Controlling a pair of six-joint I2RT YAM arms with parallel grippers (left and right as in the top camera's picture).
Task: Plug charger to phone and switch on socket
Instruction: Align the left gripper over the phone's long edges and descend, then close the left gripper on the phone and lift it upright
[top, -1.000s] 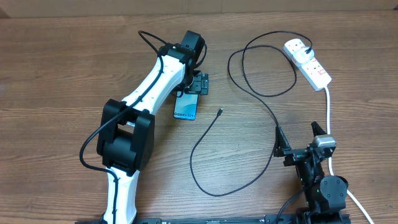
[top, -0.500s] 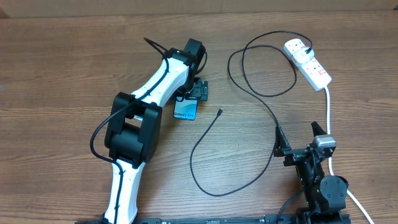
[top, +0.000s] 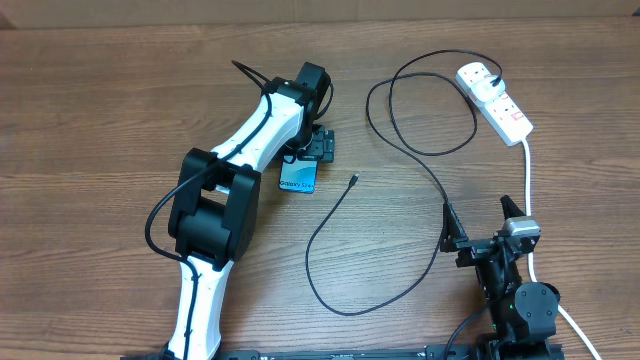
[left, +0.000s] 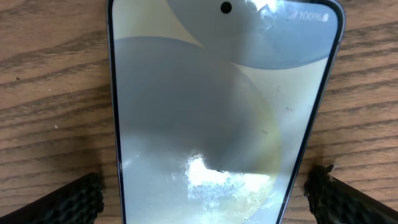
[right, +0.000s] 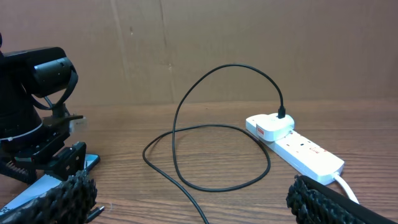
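Phone (top: 298, 178): it lies flat on the wooden table (top: 100, 120), left of centre in the overhead view. The blue screen faces up and the upper end is hidden under your left gripper (top: 316, 146). In the left wrist view it fills the middle of the frame, and glare washes the screen pale.
Left gripper: spread open, with one finger on either side of the phone. In the left wrist view the ribbed pads (left: 62, 202) sit in the bottom corners. A strip of wood shows between each pad and the phone's edge, so it grips nothing.
Right gripper (top: 478, 215): at the lower right of the overhead view, fingers wide apart, holding nothing.
Cable (top: 440, 54): thin and black, it loops across the right half of the table and passes just beside one finger of your right gripper.
Connector tip (top: 354, 180): loose on the wood at centre frame, near the phone's right side but apart from it.
Power strip (top: 497, 100): at the upper right, with a white plug (top: 476, 75) seated at its far end.
White cord (top: 527, 170): it runs from the power strip down the right side.
Switch: you can see a red marking (top: 517, 117), but it is too small to tell whether it is on or off.
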